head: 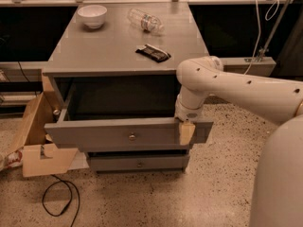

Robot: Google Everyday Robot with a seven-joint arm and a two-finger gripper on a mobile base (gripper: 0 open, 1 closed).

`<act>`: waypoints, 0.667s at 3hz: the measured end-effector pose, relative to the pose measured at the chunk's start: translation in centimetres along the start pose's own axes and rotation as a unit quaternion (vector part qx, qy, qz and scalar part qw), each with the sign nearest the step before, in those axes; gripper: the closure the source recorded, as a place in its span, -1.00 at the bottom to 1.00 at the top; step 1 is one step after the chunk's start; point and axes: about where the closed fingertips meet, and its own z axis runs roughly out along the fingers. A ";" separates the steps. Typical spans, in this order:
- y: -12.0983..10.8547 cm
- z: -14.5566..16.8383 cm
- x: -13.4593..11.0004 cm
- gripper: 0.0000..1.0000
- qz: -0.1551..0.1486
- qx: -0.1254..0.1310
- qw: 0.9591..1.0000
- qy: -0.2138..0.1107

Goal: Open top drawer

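One bowl (92, 15) on cabinet top (109, 48); speckled floor (215, 183); claw (186, 130) at open top drawer (104, 135) rim, grip unclear.

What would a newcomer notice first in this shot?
The top drawer stands pulled well out, its dark box exposed. The white arm reaches in from the right, its claw at the right end of the drawer front's top edge. Up on the cabinet top: a white bowl, a tipped bottle, a dark packet.
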 end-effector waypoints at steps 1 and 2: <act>1.8 0.3 -0.5 -1.00 -0.010 -0.027 1.000 0.012; 3.9 0.3 -0.9 -1.00 -0.015 -0.048 0.998 0.026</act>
